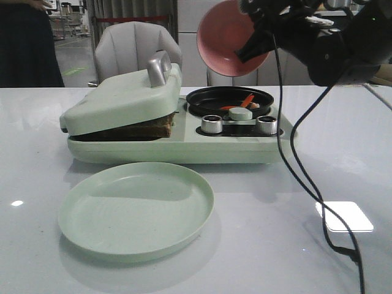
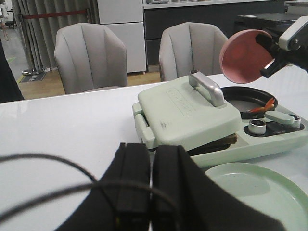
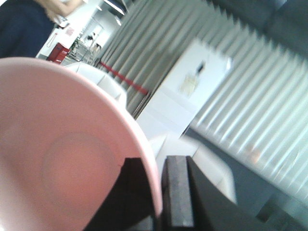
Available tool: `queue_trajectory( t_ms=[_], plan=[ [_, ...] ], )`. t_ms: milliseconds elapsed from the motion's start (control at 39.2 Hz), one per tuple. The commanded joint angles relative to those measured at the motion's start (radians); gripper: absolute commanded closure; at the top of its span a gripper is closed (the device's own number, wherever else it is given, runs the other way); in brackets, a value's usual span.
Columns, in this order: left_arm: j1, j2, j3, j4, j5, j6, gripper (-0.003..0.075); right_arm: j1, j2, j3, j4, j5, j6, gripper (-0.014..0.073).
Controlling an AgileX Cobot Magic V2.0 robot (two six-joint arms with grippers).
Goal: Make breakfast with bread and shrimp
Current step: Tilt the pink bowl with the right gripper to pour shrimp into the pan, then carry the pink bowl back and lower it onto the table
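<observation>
Bread (image 1: 156,127) sat pressed inside the pale green sandwich maker (image 1: 177,147), only its brown crust edge showing under the closed lid (image 1: 122,98). Shrimp (image 1: 246,101) lay in the small black pan (image 1: 229,100) on the machine's right half, an orange-red piece plain against the dark surface. Above that pan the right gripper (image 3: 161,192) was clamped on the rim of a pink bowl (image 1: 229,40), tipped steeply so its inside faced outward; the bowl looked empty, so the pour of shrimp seemed done. The left gripper (image 2: 150,192) had its fingers together, holding nothing, high over the table (image 1: 343,153) on the near left, well apart from the machine. A green plate (image 1: 135,208) waited in front of the sandwich maker. By my reading, cooking was the step in hand. The next move would likely call for putting the bowl down clear of the pan, then raising the lid by its silver handle (image 1: 158,68) to bring the bread out onto the plate
</observation>
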Motion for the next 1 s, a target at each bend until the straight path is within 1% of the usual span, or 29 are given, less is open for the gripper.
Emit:
queue_trajectory(
  t_ms=[0, 77, 204, 306, 511, 715, 843, 970],
  plan=[
    [0.002, 0.011, -0.024, -0.014, -0.077, -0.010, 0.0606, -0.003, -0.114, -0.026, 0.077, 0.050, 0.165, 0.0475],
    [0.002, 0.011, -0.024, -0.014, -0.077, -0.010, 0.0606, -0.007, -0.147, -0.041, 0.108, 0.194, 0.277, 0.0475],
    [0.002, 0.011, -0.024, -0.014, -0.077, -0.010, 0.0606, -0.023, -0.184, -0.082, 0.115, 0.464, 0.408, 0.0475],
    [0.002, 0.011, -0.024, -0.014, -0.077, -0.010, 0.0606, -0.040, -0.226, -0.100, 0.115, 0.657, 0.469, 0.0475],
    [0.002, 0.011, -0.024, -0.014, -0.077, -0.010, 0.0606, -0.093, -0.332, -0.101, 0.115, 0.937, 0.565, 0.0475],
    [0.002, 0.011, -0.024, -0.014, -0.077, -0.010, 0.0606, -0.142, -0.427, -0.101, 0.123, 1.215, 0.574, 0.0475],
    [0.002, 0.011, -0.024, -0.014, -0.077, -0.010, 0.0606, -0.177, -0.466, -0.094, 0.180, 1.383, 0.571, 0.0475],
    [0.002, 0.011, -0.024, -0.014, -0.077, -0.010, 0.0606, -0.210, -0.494, -0.052, 0.217, 1.467, 0.546, 0.0475]
  ],
)
